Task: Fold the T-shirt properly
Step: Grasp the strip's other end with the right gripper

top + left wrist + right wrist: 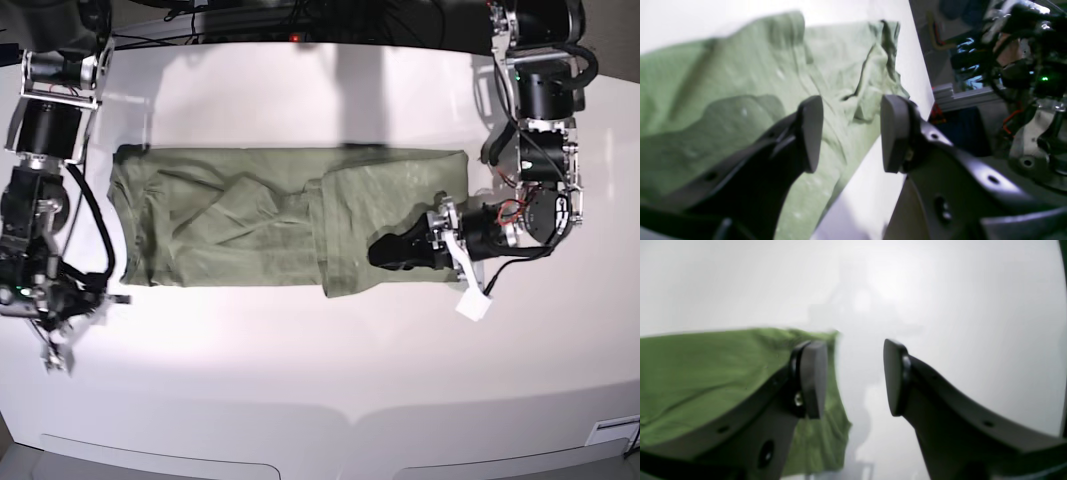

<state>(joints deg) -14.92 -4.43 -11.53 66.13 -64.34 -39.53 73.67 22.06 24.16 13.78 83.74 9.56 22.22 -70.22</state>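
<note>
Both jaws of the left gripper (851, 133) stand apart, empty, over the T-shirt (290, 225) lying part-folded along the table (320, 370), while the right gripper (855, 376) jaws stand apart, empty, just past the shirt's end; risk: closing low may drag the folded layer askew.

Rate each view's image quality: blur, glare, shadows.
Left wrist view: T-shirt soft with blur, left gripper sharper, casting a dark shadow on the cloth. Right wrist view: table washed out by glare, the shirt edge smeared. Base view: sharpest, evenly lit, mild glare on the table, soft arm shadows along its far edge.
</note>
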